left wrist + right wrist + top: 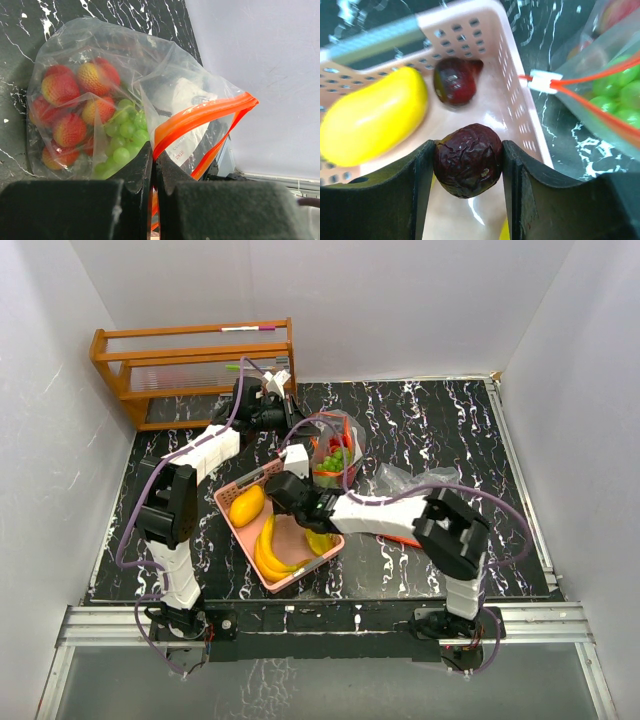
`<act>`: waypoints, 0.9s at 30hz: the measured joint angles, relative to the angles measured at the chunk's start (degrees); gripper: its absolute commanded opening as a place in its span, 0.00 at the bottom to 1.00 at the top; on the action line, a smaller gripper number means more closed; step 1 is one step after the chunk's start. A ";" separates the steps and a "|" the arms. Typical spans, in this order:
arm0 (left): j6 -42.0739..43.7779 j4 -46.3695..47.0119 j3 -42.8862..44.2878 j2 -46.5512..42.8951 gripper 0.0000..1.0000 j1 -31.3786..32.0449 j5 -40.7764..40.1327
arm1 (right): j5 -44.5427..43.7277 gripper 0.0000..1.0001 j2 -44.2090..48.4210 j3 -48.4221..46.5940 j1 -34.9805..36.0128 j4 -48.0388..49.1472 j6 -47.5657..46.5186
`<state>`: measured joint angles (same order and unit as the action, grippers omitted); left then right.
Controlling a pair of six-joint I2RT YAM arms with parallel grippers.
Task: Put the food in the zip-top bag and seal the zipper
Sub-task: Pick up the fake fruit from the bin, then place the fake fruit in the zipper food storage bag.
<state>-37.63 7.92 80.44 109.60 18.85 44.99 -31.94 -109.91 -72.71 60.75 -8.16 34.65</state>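
Right gripper (468,147) clamps dark fruit (468,165); left gripper (154,154) pinches bag (90,40); black marbled table (450,430), white walls (400,300).

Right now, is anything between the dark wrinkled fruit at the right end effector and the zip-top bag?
Only the side wall of the pink basket: the fruit lies inside it, the bag just beyond. Above the wall nothing visible blocks.

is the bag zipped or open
Open: the bag has its orange zipper gaping apart, left pincer pinching one edge.
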 measured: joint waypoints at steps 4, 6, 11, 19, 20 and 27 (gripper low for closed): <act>-0.11 0.33 0.00 0.00 0.00 0.00 0.07 | 1.53 0.37 8.76 0.17 0.00 -1.42 -3.41; -0.11 0.39 0.00 0.00 0.00 0.00 0.07 | 1.29 0.37 13.49 0.17 0.00 -2.21 -4.68; -0.11 0.48 0.00 0.00 0.00 -0.04 0.09 | -0.15 0.37 21.86 -0.35 -1.33 -3.06 -7.23; -0.42 0.66 -0.02 0.00 0.00 -0.04 0.46 | 1.95 0.38 20.94 -2.62 -12.98 -4.44 -9.35; -0.48 0.66 -0.02 0.00 0.00 -0.04 0.48 | 2.01 0.40 20.11 -3.02 -13.84 -4.81 -9.60; -0.55 0.68 -0.02 0.00 0.00 -0.04 0.52 | 2.86 0.54 16.20 -3.61 -14.99 -6.82 -10.71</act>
<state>-38.17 8.60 80.42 109.60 18.81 45.52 -29.08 -93.71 -76.31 45.76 -14.98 23.94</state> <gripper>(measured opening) 0.007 0.527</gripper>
